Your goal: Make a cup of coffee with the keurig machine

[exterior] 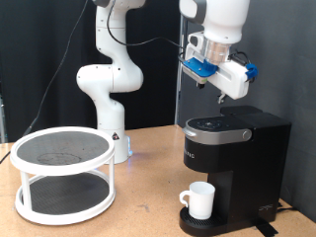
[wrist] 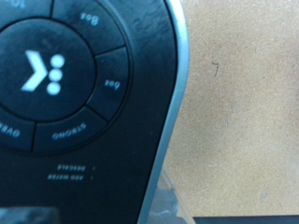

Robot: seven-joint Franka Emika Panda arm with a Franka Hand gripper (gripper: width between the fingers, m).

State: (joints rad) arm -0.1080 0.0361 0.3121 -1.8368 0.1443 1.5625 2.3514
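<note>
The black keurig machine [exterior: 235,148] stands at the exterior view's right with its silver-rimmed lid closed. The white cup [exterior: 200,199] sits on the drip tray under the spout, handle towards the exterior view's left. My gripper [exterior: 203,83] hangs a short way above the lid's left part, touching nothing; its fingers show as two separate tips, open and empty. The wrist view looks straight down on the lid [wrist: 84,84], with its lit centre logo [wrist: 42,73] and the ring of size buttons. A blurred fingertip shows at the wrist view's bottom left.
A white two-tier round table [exterior: 64,173] stands at the exterior view's left. The lower part of my own white arm [exterior: 111,79] rises behind it. The brown tabletop [wrist: 243,112] lies beside the machine. A dark cable runs from the machine's base at the right.
</note>
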